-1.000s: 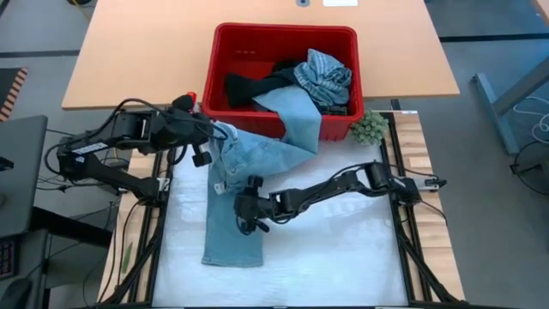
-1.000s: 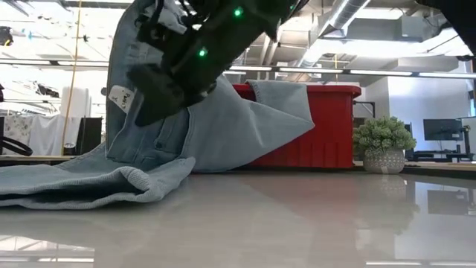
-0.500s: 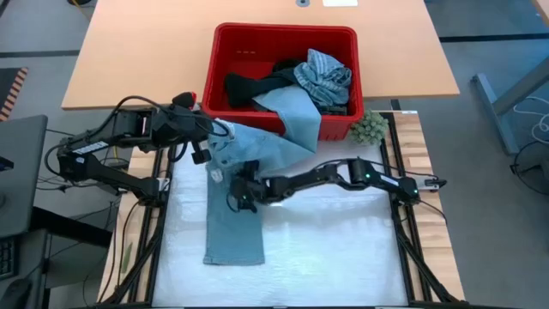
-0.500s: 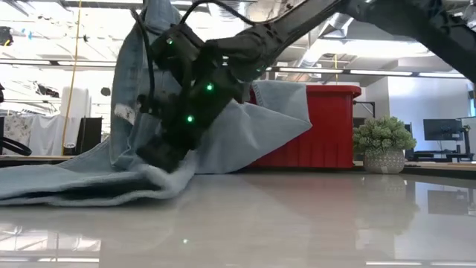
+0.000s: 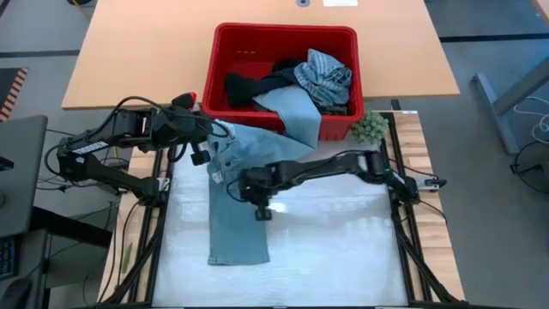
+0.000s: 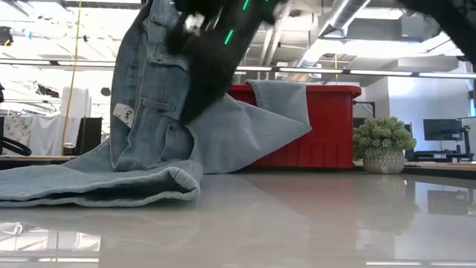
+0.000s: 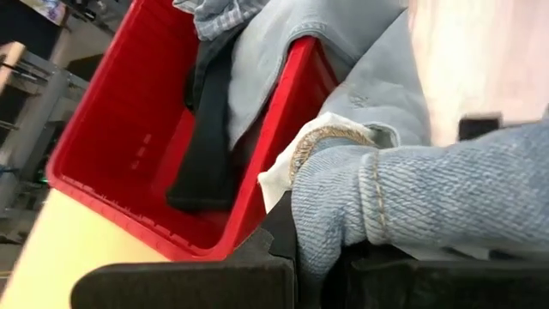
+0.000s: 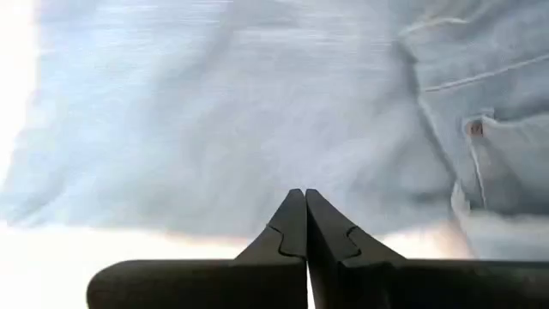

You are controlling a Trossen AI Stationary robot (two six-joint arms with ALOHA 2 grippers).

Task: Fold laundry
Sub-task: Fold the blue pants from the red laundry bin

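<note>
A pair of light blue jeans [image 5: 236,206] lies with one leg flat on the white mat. The other leg [image 5: 296,116] drapes over the near rim of the red basket [image 5: 225,51]. The waist end is raised and shows upright in the low view [image 6: 149,112]. My left gripper [image 5: 208,144] is shut on that waist end at the mat's far left. My right gripper [image 5: 256,196] is shut and hovers over the flat leg; it shows blurred and raised in the low view [image 6: 195,100]. A grey-blue striped garment [image 5: 324,75] and a black one [image 5: 257,86] lie in the basket. My left gripper pinches the jeans' thick waistband edge [image 7: 343,206] between its two fingers [image 7: 257,266], coming at a slant from the table's left. The waist is lifted clear of the mat and the cloth hangs below the hold, with the leg resting on the mat.
The red basket stands at the mat's far edge. A small potted green plant sits beside its right corner. The white mat [image 5: 343,249] is bare to the right of the jeans. Black frame rails [image 5: 403,249] run along both sides of the mat.
My right gripper was down on the jeans near the mat, and has risen and gone a little toward the table's right edge, and is now shut. The flat leg's lower end has shifted slightly right. My left gripper has kept the waist raised.
</note>
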